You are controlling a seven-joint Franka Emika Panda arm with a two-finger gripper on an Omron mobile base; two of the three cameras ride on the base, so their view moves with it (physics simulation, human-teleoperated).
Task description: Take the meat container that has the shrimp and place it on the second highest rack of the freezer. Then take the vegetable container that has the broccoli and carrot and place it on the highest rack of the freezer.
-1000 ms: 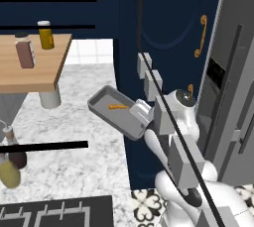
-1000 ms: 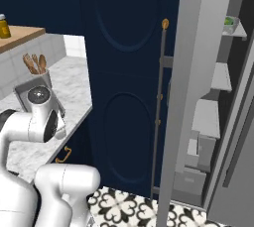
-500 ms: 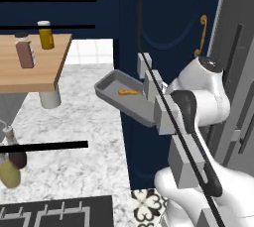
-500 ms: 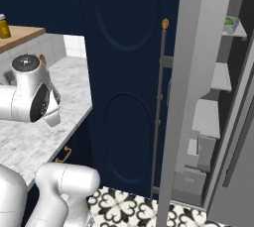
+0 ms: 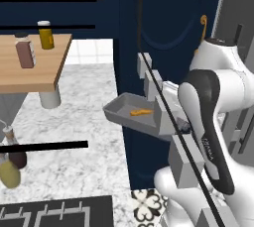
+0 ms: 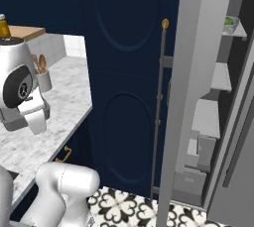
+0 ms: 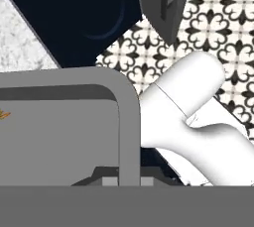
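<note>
Lower now at frame centre, the grey rectangular meat tray with small orange shrimp sits left of the gripper, which clamps its right rim.

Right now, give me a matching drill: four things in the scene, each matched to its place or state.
Things:
1. grey tray
2. shrimp
3. yellow bottle
4. gripper

Places or states:
A. stands on the wooden shelf
B. shut on the tray's rim
C. held in the air beside the marble counter's edge
D. lies inside the tray

Pairs: 1-C, 2-D, 3-A, 4-B
</note>
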